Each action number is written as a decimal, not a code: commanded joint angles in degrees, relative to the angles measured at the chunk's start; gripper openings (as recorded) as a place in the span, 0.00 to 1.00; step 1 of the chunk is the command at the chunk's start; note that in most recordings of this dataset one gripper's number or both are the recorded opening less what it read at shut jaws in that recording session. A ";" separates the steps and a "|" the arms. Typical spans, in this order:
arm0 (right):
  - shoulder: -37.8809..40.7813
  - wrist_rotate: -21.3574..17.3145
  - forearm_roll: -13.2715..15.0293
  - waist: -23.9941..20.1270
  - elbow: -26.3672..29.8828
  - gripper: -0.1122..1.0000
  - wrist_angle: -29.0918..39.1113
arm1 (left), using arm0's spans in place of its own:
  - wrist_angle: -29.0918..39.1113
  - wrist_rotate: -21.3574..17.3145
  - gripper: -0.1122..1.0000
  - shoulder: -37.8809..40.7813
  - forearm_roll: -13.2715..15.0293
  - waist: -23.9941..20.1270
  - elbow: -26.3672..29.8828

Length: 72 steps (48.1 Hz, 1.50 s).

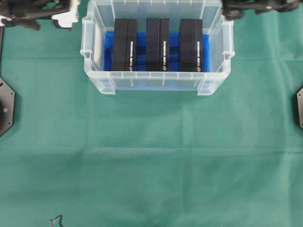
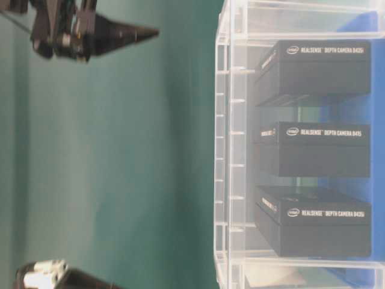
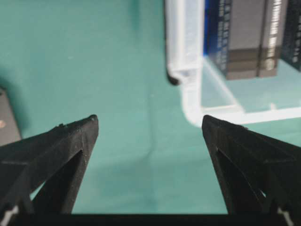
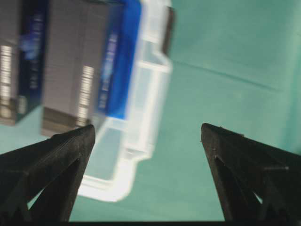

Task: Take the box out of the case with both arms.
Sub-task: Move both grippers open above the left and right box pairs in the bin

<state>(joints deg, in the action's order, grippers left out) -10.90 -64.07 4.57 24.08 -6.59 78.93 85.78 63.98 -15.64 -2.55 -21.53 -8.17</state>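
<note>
A green cloth is spread over the counter point(image 1: 151, 161), and the case point(image 1: 156, 87) is set at its far middle. 3 black boxes are stood on edge inside it, side by side on the blue liner point(image 1: 110, 52): the left box point(image 1: 125, 45), the middle box point(image 1: 157, 44) and the right box point(image 1: 191, 45). None is touched or lifted yet.

The step in hand is judged to be the approach. The left tool point(image 3: 149, 123) is held spread wide over bare cloth, with the case's corner just beyond it. The right tool point(image 4: 148, 128) is likewise spread wide above the case's other end, nothing being pinched. In the overhead view only parts of both arms are seen at the far corners.

For the next move, 1 box must be chosen and both tools brought in over the rim to its 2 ends.

The clear walls and the neighbouring boxes stand in the way, as little room is left between them. A small dark object point(image 1: 57, 221) lies at the near edge, well apart.
</note>
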 commanded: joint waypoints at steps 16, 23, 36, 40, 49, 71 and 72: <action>6.94 0.00 -0.79 -2.29 9.14 0.97 -0.44 | -0.79 -4.92 0.89 10.37 -0.26 1.14 13.36; 8.61 0.09 -1.23 -2.99 10.28 0.97 -0.53 | -0.62 -6.15 0.89 13.45 -0.26 1.23 16.52; 9.76 0.00 -2.11 -3.25 10.99 0.97 -2.11 | -0.70 -6.86 0.89 16.61 -0.26 1.93 19.78; 10.11 0.09 -2.20 -3.25 11.16 0.97 -2.20 | -0.70 -6.86 0.89 17.31 -0.26 2.11 20.39; 10.72 0.26 -2.20 -3.34 11.51 0.97 -2.20 | -0.88 -6.86 0.89 18.54 -0.26 2.64 21.71; 10.99 0.35 -2.72 -3.34 11.69 0.97 -2.81 | -1.05 -6.86 0.89 19.95 -0.35 3.25 22.76; 11.07 0.35 -2.72 -3.34 11.69 0.97 -2.81 | -1.05 -6.86 0.89 19.95 -0.35 3.25 22.76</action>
<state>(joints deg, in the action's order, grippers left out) 0.62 -63.81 2.02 20.92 3.52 76.46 84.99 57.22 5.10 -2.64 -18.54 13.10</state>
